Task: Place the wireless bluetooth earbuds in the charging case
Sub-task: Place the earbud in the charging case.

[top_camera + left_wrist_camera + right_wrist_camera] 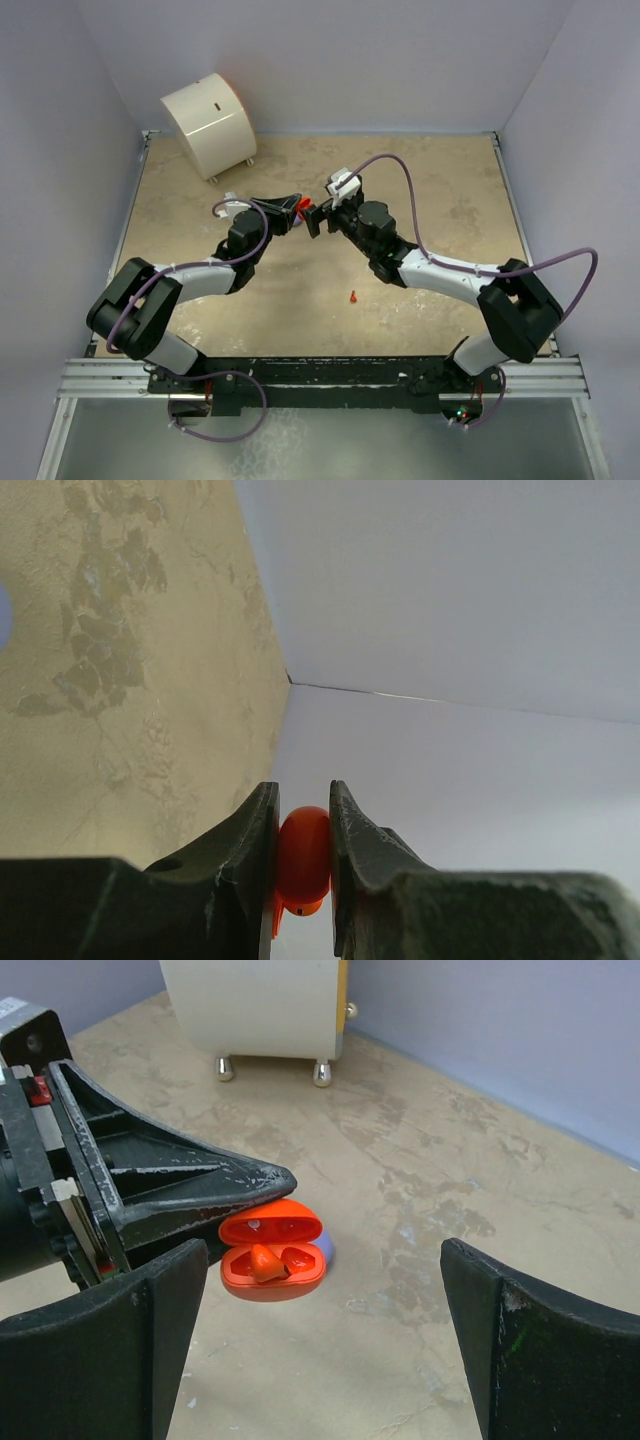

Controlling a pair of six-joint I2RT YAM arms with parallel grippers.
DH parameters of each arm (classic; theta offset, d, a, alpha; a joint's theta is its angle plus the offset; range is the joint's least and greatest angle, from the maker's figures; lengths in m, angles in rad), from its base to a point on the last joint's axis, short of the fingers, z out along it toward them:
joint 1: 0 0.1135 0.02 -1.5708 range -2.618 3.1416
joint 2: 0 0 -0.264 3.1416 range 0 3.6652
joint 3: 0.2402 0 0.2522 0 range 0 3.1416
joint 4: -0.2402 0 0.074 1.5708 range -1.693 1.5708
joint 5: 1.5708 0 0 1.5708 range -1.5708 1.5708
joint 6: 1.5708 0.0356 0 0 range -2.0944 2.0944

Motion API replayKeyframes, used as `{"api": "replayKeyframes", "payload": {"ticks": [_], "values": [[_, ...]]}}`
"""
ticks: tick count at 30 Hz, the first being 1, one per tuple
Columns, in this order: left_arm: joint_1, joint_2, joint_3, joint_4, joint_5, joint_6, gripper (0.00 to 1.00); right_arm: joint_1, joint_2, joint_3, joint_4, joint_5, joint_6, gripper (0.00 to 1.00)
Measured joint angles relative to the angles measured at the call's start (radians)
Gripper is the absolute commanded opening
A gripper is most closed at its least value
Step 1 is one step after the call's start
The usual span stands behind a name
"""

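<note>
Left end effector point(302, 805): clamped on the orange case point(272, 1250), holding it above the bench point(450, 1180) with the lid open.
Right end effector point(325, 1250): fingers wide apart and empty, facing the case from just beside it.
Seated bud point(265, 1263): an orange piece sits in one well. Whether the other well is free is hard to tell.
Loose bud point(354, 296): it lies on the bench nearer the arm bases, well apart from the case.
Step in hand: likely pressing the seated bud home with the right arm.
Doing it well: press the bud by its head into its well. Have the left arm hold the case level. Come in straight at the seated bud, clear of the lid. Ease off only once the bud sits flush.
Writing: none readable. The case shows no brand, and the white drum point(208, 122) bears only a short dark slot.
</note>
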Motion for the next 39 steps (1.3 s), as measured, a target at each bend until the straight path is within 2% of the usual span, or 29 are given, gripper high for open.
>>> {"api": "replayKeyframes", "payload": {"ticks": [30,39], "values": [[-0.001,-0.022,0.000,-0.004,-0.002,0.000,0.00,0.000,0.054,0.004,0.018,0.055,0.003,1.00],[-0.007,-0.023,0.000,-0.004,-0.003,0.000,0.00,0.000,0.069,0.062,0.023,0.081,0.014,1.00]]}}
